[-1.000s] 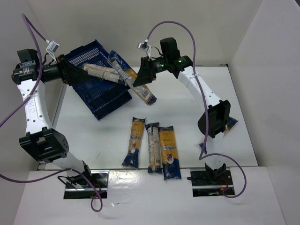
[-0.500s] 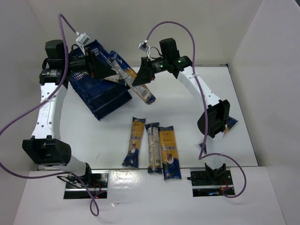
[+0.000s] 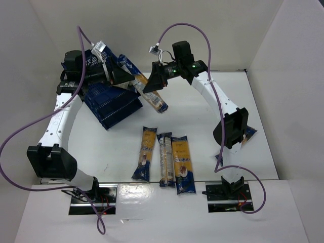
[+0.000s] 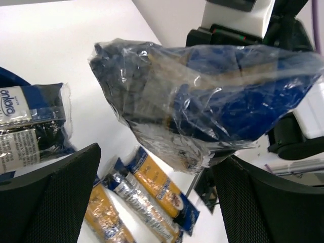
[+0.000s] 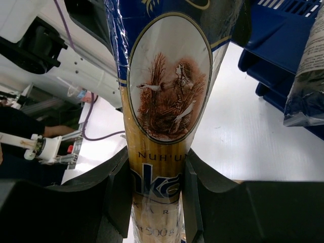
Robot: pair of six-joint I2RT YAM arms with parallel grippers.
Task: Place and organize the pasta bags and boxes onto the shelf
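Right gripper (image 5: pixel 157 167) clamped on spaghetti packet (image 3: pixel 158 103) at shelf (image 3: pixel 109 109) edge, left gripper (image 4: pixel 159 154) open: level it before releasing inside.

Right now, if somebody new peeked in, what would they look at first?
Probably the right gripper, pinching a long yellow packet and holding it slanted over the edge of the blue crates at the far left. The open left gripper sits right by the packet's blue end. Three more packets lie side by side on the table near the front.
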